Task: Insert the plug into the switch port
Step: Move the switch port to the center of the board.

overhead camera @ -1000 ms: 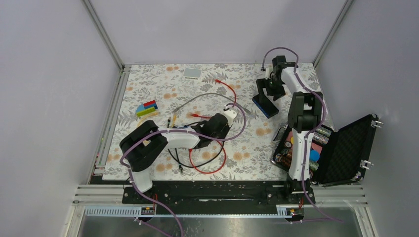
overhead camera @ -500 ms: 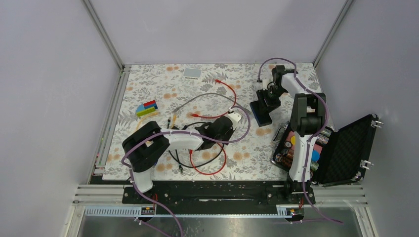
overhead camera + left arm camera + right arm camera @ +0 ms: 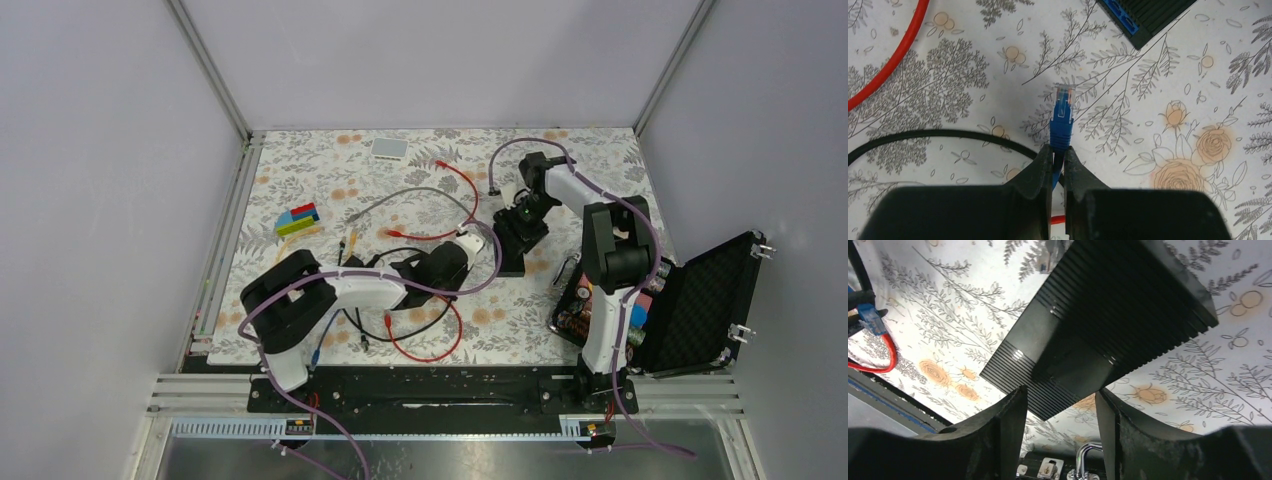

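1. At the far left of the flowered table cloth (image 3: 300, 175) lies a small pile of coloured blocks (image 3: 298, 219), well apart from both arms. A small white box (image 3: 390, 148) sits near the back edge.
2. A red cable (image 3: 904, 47) and a black cable (image 3: 923, 134) make loose loops on the cloth around the left arm.
3. The left gripper (image 3: 1058, 150) is closed almost fully. Its two fingers pinch the blue boot of the blue plug (image 3: 1062, 117) from both sides. The clear tip of the plug points away from the gripper, over bare cloth. The plug is in no socket; it is near the switch but apart from it.
4. The switch (image 3: 1108, 315), a flat black box with a ribbed top, is just to the right of the plug. In the left wrist view only one corner shows, at the upper edge, and its blue-edged side (image 3: 1122, 15) carries the switch port row, turned toward the side where the plug is.
5. The right gripper (image 3: 1060, 400) stands about half open, with its fingers at the near end of the switch, but it does not have hold of the box. I cannot tell if the underside rests on the cloth.
6. At the far right an open black case (image 3: 700, 310) stands beside the right arm, its lid lined with dark foam and small colourful items inside
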{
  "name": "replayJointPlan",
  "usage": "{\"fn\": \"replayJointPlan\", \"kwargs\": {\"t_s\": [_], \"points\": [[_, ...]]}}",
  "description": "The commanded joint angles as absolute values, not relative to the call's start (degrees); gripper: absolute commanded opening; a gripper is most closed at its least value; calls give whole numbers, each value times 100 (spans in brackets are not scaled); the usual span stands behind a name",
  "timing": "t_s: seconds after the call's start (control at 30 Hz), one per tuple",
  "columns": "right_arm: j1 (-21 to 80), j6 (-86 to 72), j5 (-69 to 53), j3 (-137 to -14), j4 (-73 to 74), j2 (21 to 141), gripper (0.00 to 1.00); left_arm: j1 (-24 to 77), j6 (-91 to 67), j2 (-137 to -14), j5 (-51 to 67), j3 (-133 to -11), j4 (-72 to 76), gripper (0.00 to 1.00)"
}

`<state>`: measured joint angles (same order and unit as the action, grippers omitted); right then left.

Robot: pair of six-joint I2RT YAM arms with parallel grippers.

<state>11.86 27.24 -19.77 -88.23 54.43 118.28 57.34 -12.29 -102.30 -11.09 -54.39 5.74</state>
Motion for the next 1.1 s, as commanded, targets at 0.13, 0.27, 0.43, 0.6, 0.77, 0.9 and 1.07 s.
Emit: {"fn": "replayJointPlan", "kwargs": {"t_s": [0.13,0.27,0.43,0.6,0.77,0.9,1.07], "points": [[1315,676,-1719,-8516,4317,11008,77,5762,-1682,-9620,-1582,-5018,664,0],[1310,-480,-1160,-8490,3649,10900,85,5757,-1705,-9543,-1684,-4982,571,0],[1355,-921,-998,-9032,3848,11451,99,5759,-1812,-9378,-1685,-4801,709,0],[1477,-927,-662,-9360,4097,11888,97,5760,-1639,-9341,-1609,-4793,683,0],[1545,-668,-680,-9362,4134,12036,86,5758,-1111,-9204,-1503,-4563,1031,0],[1598,-277,-929,-9140,4096,11932,72,5625,-176,-9114,-1655,-4537,1281,0],[1602,-33,-1036,-8608,3907,11542,56,5045,1852,-8862,-1313,-5173,1464,0]]}}
